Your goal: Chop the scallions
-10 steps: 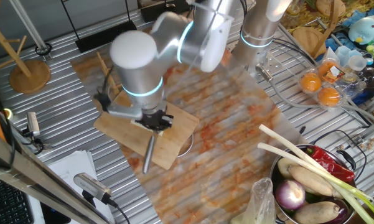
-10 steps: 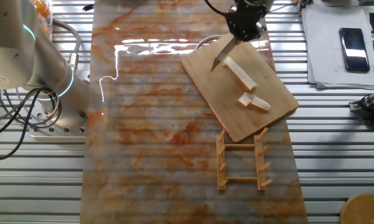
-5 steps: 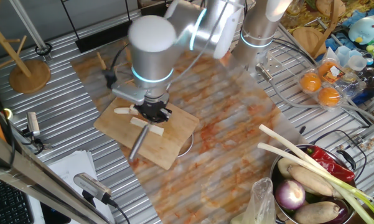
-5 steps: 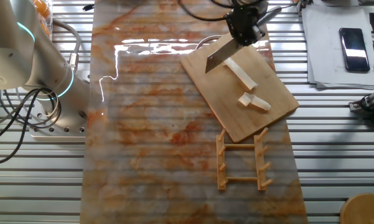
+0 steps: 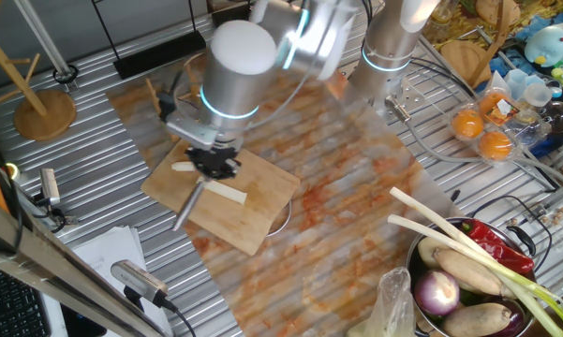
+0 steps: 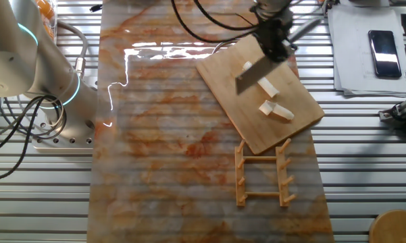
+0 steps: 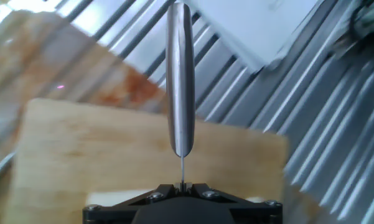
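Ribbed metal table [image 6: 365,121] is carrying a wooden cutting board [image 6: 260,101], where the cream scallions [image 6: 269,86] are lying in pieces. Fingers [image 5: 214,167] are gripping a knife [image 6: 255,73], blade hanging over the scallions.

Robot lab bench staged as kitchen, not real kitchen. Ribbed metal table [image 5: 94,131] with marble-print mat [image 6: 169,135] laid over. Robot arm base [image 6: 27,61] bolted to table, cables [image 6: 13,135] loose beside it. Wooden cutting board [image 6: 257,108], small wooden rack [image 6: 262,172]. Metal bowl [image 5: 431,309] with onion [image 5: 437,292], leeks [image 5: 468,248], red pepper [image 5: 492,241]. Clear plastic pack of orange fruits. Phone [image 6: 383,44] on papers [image 6: 365,54], keyboard [image 5: 5,300] at edge.
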Robot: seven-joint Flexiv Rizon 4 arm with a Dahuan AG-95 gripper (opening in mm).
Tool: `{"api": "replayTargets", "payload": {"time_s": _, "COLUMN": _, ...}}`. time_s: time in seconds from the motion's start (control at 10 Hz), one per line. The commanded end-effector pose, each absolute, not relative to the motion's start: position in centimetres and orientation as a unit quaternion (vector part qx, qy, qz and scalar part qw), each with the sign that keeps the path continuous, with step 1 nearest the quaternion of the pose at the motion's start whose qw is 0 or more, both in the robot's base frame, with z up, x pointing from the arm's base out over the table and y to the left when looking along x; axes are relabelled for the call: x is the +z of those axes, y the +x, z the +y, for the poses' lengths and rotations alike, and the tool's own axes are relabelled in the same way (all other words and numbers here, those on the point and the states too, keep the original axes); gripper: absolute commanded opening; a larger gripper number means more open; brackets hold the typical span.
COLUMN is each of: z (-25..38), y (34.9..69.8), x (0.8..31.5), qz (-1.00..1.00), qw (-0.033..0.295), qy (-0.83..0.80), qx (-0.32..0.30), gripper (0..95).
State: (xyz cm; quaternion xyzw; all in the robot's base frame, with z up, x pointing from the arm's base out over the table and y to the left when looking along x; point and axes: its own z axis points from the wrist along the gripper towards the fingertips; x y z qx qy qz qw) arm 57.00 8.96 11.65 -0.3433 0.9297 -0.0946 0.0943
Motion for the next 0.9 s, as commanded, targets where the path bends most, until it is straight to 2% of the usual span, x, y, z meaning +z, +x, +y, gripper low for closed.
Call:
{"api": "replayTargets", "payload": {"time_s": 0.1, "z": 9.2, "y": 58.7, "x": 11.7, "qz": 0.931, "qw": -0.002, "qy": -0.365, "qx": -0.022, "gripper": 0.0}}
{"api": "replayTargets", "payload": {"time_s": 0.3, "z": 9.2, "y": 59.2, "x": 10.8, "qz": 0.932, "qw": -0.026, "qy": -0.362, "qx": -0.006, "gripper": 0.0}}
{"api": "replayTargets", "payload": {"time_s": 0.9, "z": 7.3, "y": 56.1, "x": 9.0, "qz": 0.933, "qw": -0.015, "qy": -0.359, "qx": 0.022, "gripper": 0.0}}
